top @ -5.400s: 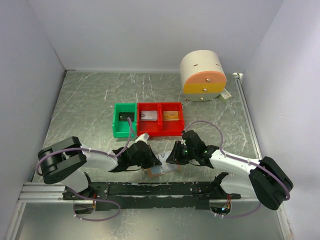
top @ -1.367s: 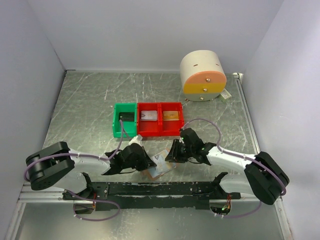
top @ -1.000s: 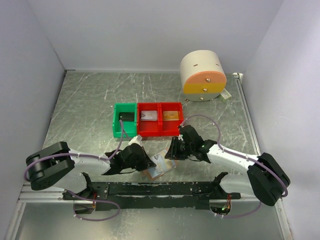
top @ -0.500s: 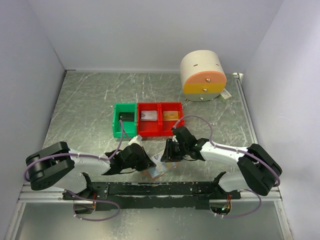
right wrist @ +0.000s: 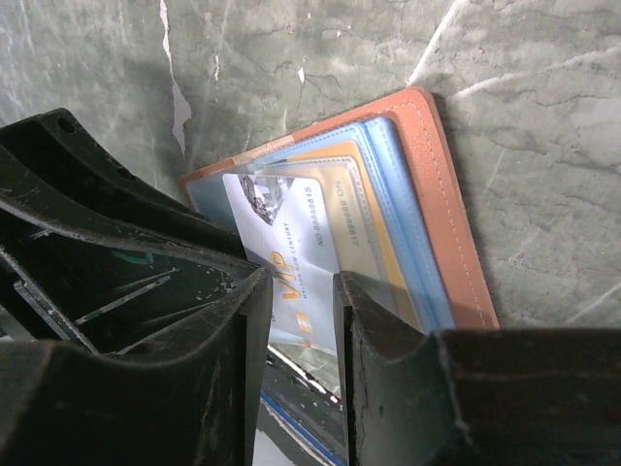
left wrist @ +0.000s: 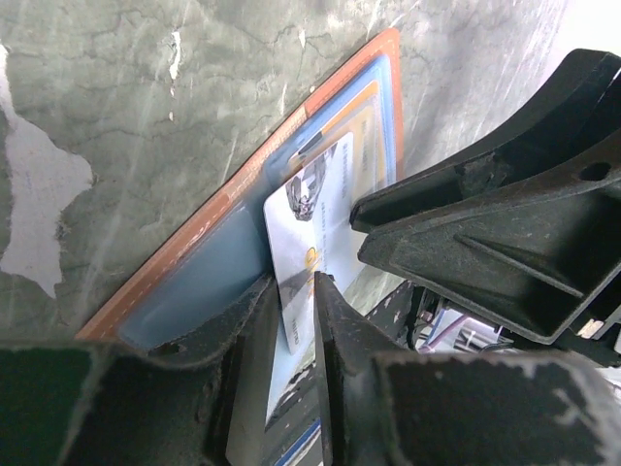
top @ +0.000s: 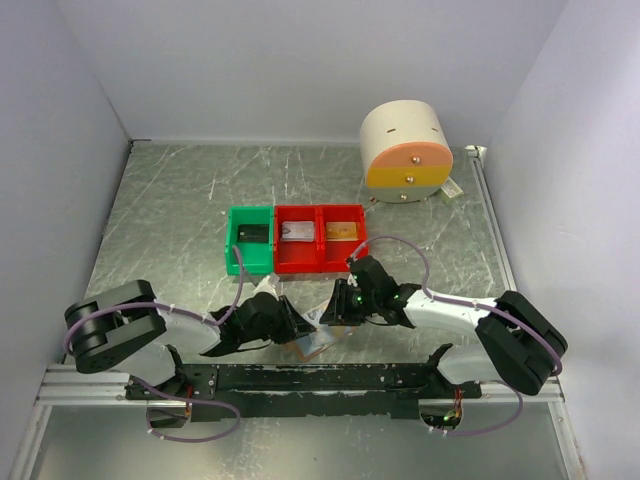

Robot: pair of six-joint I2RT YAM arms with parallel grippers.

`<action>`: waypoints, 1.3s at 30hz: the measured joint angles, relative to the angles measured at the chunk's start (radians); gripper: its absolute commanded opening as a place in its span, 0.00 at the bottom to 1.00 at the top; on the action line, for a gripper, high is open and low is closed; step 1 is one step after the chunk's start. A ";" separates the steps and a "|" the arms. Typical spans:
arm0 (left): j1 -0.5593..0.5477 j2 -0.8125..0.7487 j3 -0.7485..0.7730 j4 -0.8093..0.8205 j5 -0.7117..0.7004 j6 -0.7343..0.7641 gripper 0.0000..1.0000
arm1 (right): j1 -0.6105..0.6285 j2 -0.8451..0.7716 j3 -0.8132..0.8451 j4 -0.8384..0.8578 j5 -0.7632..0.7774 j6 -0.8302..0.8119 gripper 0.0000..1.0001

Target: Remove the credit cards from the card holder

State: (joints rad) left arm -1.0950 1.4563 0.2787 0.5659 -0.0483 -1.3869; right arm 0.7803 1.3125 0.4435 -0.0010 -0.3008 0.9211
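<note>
The card holder (top: 311, 346), tan leather with a pale blue lining, lies open near the front edge between both grippers. A silver-white "VIP" credit card (right wrist: 291, 254) sticks out of its pocket, with gold-toned cards tucked behind it. My left gripper (top: 291, 327) has its jaws nearly together on the holder's near flap (left wrist: 194, 286), and the card (left wrist: 325, 209) shows in the narrow gap. My right gripper (top: 334, 312) is open, its fingers (right wrist: 247, 320) on either side of the card's free end. A dark card (top: 252, 233), a silver card (top: 298, 232) and a gold card (top: 341, 231) lie in the bins.
A green bin (top: 236, 258) and two joined red bins (top: 320, 262) stand just behind the grippers. A big cream cylinder with an orange band (top: 405, 150) stands at the back right. The black mounting rail (top: 320, 382) runs just in front of the card holder.
My right gripper has moved a little left on the card holder, over the card's free end. My left arm has shifted a little left, still at the holder's left side.
</note>
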 measured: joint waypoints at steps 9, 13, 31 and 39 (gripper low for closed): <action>0.000 0.069 -0.063 0.188 0.000 -0.070 0.23 | 0.000 0.001 -0.005 0.011 -0.003 0.004 0.33; 0.000 0.080 -0.067 0.208 0.000 -0.077 0.13 | 0.000 0.003 -0.005 0.013 -0.003 0.004 0.33; 0.000 -0.166 -0.063 -0.088 -0.021 -0.032 0.07 | 0.002 0.019 0.024 -0.026 0.004 0.000 0.34; 0.000 -0.340 -0.026 -0.361 -0.027 0.055 0.07 | 0.006 0.016 0.047 -0.054 0.013 -0.024 0.40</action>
State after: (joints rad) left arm -1.0950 1.1160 0.2531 0.2050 -0.0750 -1.3315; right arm 0.7860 1.3281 0.4900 -0.0547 -0.2874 0.8970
